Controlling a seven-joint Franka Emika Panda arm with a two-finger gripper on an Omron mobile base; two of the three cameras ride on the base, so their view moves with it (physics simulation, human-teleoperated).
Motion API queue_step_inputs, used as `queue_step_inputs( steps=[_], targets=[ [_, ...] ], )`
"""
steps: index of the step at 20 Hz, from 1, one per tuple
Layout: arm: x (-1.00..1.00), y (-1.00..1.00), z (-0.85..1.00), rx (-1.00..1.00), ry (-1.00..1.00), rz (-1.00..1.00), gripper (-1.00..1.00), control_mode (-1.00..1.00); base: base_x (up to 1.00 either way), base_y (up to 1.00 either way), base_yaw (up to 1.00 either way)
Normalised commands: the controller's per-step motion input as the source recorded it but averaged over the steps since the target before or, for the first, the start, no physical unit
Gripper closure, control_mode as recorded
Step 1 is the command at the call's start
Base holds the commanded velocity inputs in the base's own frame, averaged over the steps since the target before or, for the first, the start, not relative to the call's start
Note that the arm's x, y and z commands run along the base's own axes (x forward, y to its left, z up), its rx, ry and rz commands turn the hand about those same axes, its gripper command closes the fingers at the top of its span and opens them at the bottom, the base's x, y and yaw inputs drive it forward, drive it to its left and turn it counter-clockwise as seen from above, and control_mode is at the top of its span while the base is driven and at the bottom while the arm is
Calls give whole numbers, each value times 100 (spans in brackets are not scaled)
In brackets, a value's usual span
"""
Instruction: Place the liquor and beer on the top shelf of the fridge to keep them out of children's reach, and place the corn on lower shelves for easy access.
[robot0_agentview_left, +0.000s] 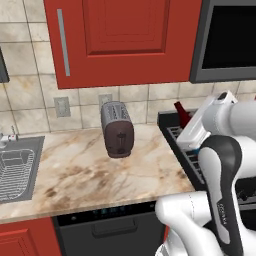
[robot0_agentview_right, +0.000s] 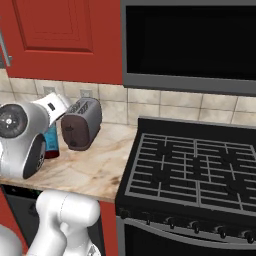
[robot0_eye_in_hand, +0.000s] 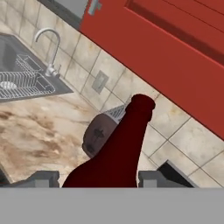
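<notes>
One bottle is in play: the beer (robot0_eye_in_hand: 117, 151), dark red-brown, sits between the two dark tips of the gripper (robot0_eye_in_hand: 98, 179) in the hand view, neck running up and away from the camera. Jaws stand part-way apart w/ the bottle body filling the gap, so I read it as clamped on the beer, tho the actual contact lies below the view's edge. In the right base view a strip of red-brown w/ blue label (robot0_agentview_right: 51, 141) shows just behind the white arm, above the table (robot0_agentview_right: 90, 167).

Risks, as I judge them:
- Bottle looks tilted, not upright, in the hand; held low on the body, it could pivot or slip if the arm swings fast.
- Toaster (robot0_agentview_left: 117, 129) stands near the bottle; a low sweep could clip it w/ the bottle base.
- Red upper cabinet (robot0_agentview_left: 115, 35) hangs right overhead; lifting straight up could knock the neck on it.
- Fridge isn't visible here, so base prob. has to drive w/ the bottle aloft; jolts add slip risk.

Surface & room: marbled beige-brown table, looks hard and smooth, so a dropped bottle would likely roll. Sink (robot0_agentview_left: 15, 167) w/ a wire rack at its left end, faucet (robot0_eye_in_hand: 49, 43) behind. Black stove (robot0_agentview_right: 195, 170) w/ grey grates to the right, dark microwave (robot0_agentview_right: 190, 42) above it. Tiled beige backsplash w/ outlets; dishwasher (robot0_agentview_left: 110, 227) front under the table.
</notes>
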Motion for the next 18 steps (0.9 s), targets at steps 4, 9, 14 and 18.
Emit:
queue_step_inputs(
  steps=[4,9,14,18],
  targets=[
    [0,14,0,-11,5,0,100,-100,0,0,0],
    [-1,0,5,-6,4,0,100,-100,0,0,0],
    [-30,0,18,-7,1,0,100,-100,0,0,0],
    [-43,0,10,-10,0,0,100,-100,0,0,0]
  ],
)
